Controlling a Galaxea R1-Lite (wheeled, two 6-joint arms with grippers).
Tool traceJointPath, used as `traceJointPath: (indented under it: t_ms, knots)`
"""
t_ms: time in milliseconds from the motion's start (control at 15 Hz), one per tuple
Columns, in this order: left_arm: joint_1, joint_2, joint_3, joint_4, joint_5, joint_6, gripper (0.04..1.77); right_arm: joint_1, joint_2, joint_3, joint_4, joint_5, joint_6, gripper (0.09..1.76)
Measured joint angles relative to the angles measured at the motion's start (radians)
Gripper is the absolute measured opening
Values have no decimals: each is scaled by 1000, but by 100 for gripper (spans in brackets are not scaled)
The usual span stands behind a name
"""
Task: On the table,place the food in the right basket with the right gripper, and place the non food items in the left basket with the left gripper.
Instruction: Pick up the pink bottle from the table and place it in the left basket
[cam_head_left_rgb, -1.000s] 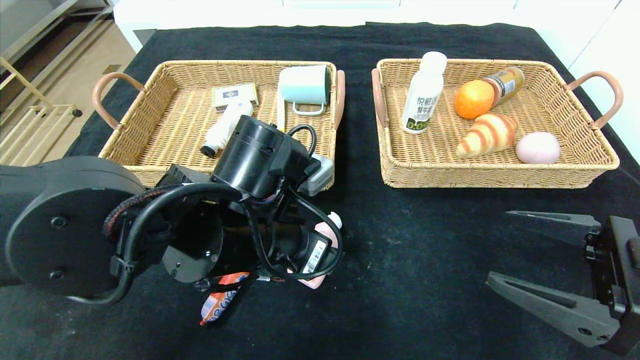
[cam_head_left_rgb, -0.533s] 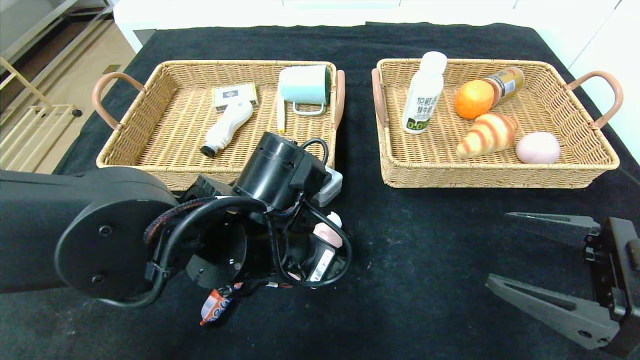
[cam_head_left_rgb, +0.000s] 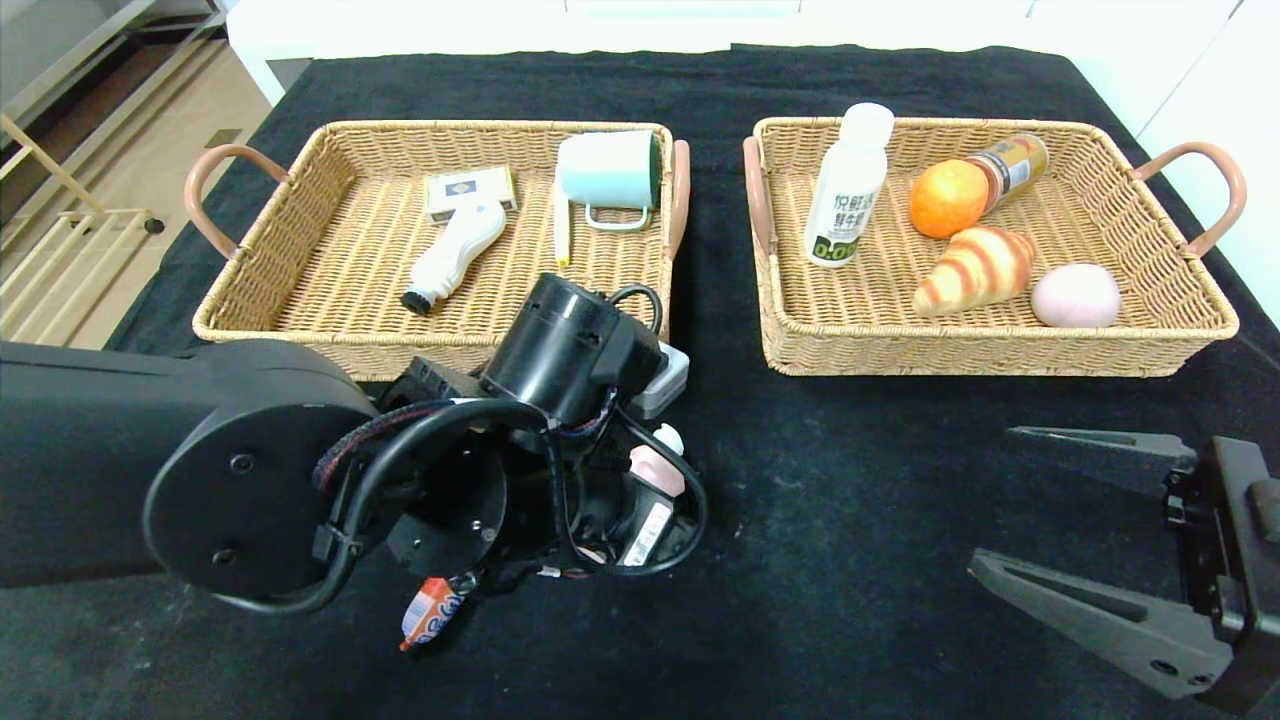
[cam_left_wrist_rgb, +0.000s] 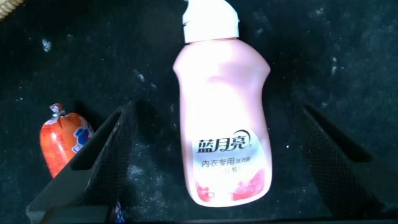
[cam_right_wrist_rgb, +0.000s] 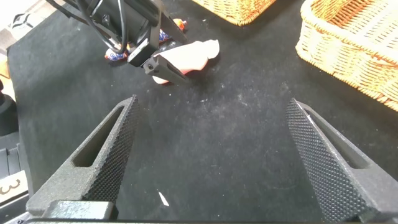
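Right pincer (cam_head_left_rgb: 1010, 510): parked wide at my 4 o'clock.
Left pincer (cam_left_wrist_rgb: 211, 168): wide, straddling the pink plastic detergent bottle (cam_left_wrist_rgb: 224, 118) lying on the black tabletop (cam_head_left_rgb: 850, 500).
Risk: I could snag the orange sausage packet (cam_left_wrist_rgb: 62, 140) beside one finger.
Left wicker basket (cam_head_left_rgb: 300, 230): 11 o'clock.

A black cloth (cam_head_left_rgb: 850, 520) covers the table, with wooden flooring (cam_head_left_rgb: 150, 130) and pale shelving (cam_head_left_rgb: 60, 60) at far left.

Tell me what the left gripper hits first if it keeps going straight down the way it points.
Most likely the pink plastic detergent bottle lying on the black tablecloth: the left gripper has its open jaws on either side of it, apparently not touching yet.
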Motion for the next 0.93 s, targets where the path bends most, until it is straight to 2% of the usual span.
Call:
traceJointPath:
  t_ms: [333,467,667,800,933]
  knots:
    - [1,3,1,3,0,1,171,-1,8,-1,-1,0,0,171]
    - [1,4,3,1,-1,2,133,-1,9,0,0,0,0,171]
    - [2,5,6,1,-1,1,94,-1,12,0,0,-1,0,171]
    - [1,5,7,1,-2,2,84,-1,14,1,0,0,0,171]
    - [1,5,8,0,-1,1,84,0,15,1,0,0,0,171]
